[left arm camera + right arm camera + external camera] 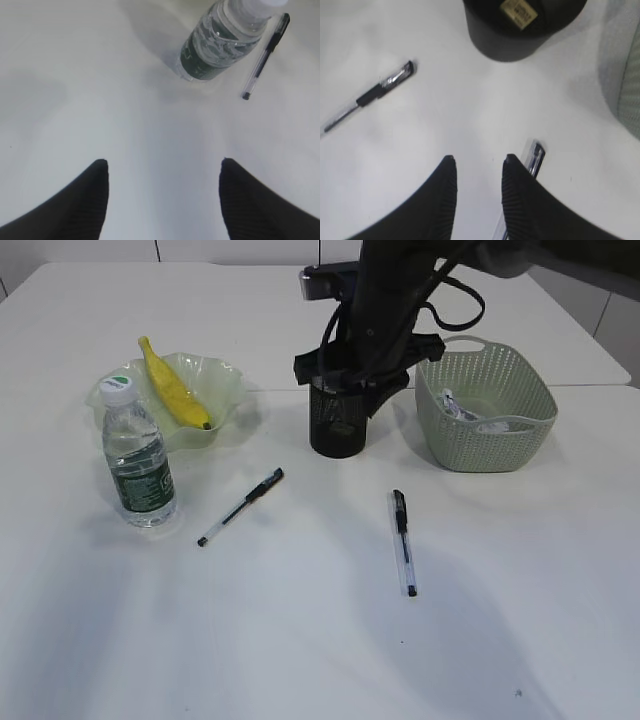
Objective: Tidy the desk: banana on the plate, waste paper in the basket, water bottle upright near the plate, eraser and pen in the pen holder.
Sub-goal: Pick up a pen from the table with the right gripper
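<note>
The holder (336, 420) stands mid-desk (300, 640) and serves as the marker. Far to its left, the bottle (137, 455) stands upright with its cap on, just in front of the plate (225, 390). The plate holds the banana (172, 388), dark tip toward the front. Between bottle and holder, nearer the front, one pen (240, 506) lies slanted on the bare top. Inside the holder, the right wrist view shows a small yellowish eraser (518, 12) at the bottom. In front of the holder and a little right lies a second pen (403, 541), running front to back. Right of the holder sits the basket (485, 403) with crumpled paper (462, 410) in it. The left gripper (162, 167) has its jaws wide apart, empty, above bare desk near the bottle. The right gripper (477, 161) has its jaws narrowly parted, gripping nothing, with the second pen just beside its right finger.
</note>
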Controlling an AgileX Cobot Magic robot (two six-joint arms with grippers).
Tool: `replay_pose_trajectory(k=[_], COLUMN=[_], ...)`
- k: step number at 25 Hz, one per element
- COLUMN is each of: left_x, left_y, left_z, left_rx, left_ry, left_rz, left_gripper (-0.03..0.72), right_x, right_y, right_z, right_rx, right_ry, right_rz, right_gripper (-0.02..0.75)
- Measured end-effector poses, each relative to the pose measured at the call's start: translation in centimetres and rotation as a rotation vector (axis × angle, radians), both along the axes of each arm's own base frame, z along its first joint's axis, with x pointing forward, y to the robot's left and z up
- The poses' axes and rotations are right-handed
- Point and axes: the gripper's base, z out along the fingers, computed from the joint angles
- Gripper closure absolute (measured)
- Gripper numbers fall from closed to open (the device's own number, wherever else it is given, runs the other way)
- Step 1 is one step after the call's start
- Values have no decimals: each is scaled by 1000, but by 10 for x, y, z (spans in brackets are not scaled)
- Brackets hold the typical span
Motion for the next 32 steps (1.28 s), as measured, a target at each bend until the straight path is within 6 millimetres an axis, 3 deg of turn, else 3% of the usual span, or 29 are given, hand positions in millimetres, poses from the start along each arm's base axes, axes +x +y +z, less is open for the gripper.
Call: replay_pose_trajectory(k=[8,13,25,32], left_x=[-2,-2,-3,-4], left_y=[-1,-1,-3,-3], left_z=[-1,-1,-1,-1], left_rx=[-4,-4,-32,-35], left_ry=[25,27,41,47], left_rz=[-7,-8,-9,-10], left_gripper=[199,199,199,199], right_x=[-61,-90,-71,-62], right_y=[-33,-46,-39,-43], right_z=[-35,-36,-38,-76], right_rx=[-168,-173,8,-5], right_ry=[214,276,93,191], right_rz=[36,7,-281,-345], right_gripper=[507,506,424,423])
